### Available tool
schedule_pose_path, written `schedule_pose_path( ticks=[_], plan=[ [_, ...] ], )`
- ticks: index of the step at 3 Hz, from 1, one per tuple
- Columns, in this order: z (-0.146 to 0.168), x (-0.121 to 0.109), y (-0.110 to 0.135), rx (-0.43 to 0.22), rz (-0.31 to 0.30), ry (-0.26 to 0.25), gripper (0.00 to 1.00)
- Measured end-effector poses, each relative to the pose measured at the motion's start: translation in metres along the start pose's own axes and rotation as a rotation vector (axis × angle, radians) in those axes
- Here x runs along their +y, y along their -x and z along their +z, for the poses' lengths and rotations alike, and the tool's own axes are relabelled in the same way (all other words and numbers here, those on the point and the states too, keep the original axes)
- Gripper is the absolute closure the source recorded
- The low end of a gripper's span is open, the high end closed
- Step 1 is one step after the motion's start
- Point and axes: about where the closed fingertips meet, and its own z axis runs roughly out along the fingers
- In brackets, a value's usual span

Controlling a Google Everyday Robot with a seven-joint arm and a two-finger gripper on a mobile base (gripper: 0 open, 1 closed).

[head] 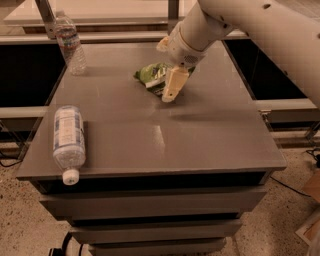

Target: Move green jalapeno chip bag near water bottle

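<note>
On the table (200, 145), a fat bottle (69, 137) lies front left; the water bottle (69, 45) stands far left. The chip bag (151, 75) lies mid-back, the gripper (170, 92) at its right edge; apart or together, I cannot tell.

— Furniture, please.
— One grey cabinet (165, 145): flat matte top, a faint patch of glare near its middle. Drawer-like tiers (150, 202) stacked beneath it, with dark gaps between.
— Behind it?
— One pale rail (125, 37) running across. Two metal uprights (45, 10). Dark recesses (25, 75) on either side.
— Floor?
— Speckled floor (20, 220), beige. One black cable (292, 187) trailing at the right.
— Light?
— Warm and dim, amber overall.
— Anything above the top?
— The gripper (169, 95), hanging over the rear middle of the cabinet top.
</note>
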Motion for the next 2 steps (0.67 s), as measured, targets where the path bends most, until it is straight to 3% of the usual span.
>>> schedule_pose_path(
  ticks=[2],
  plan=[
    [0.0066,-0.0067,0.0054,-0.015,0.006,0.029,0.63]
  ],
)
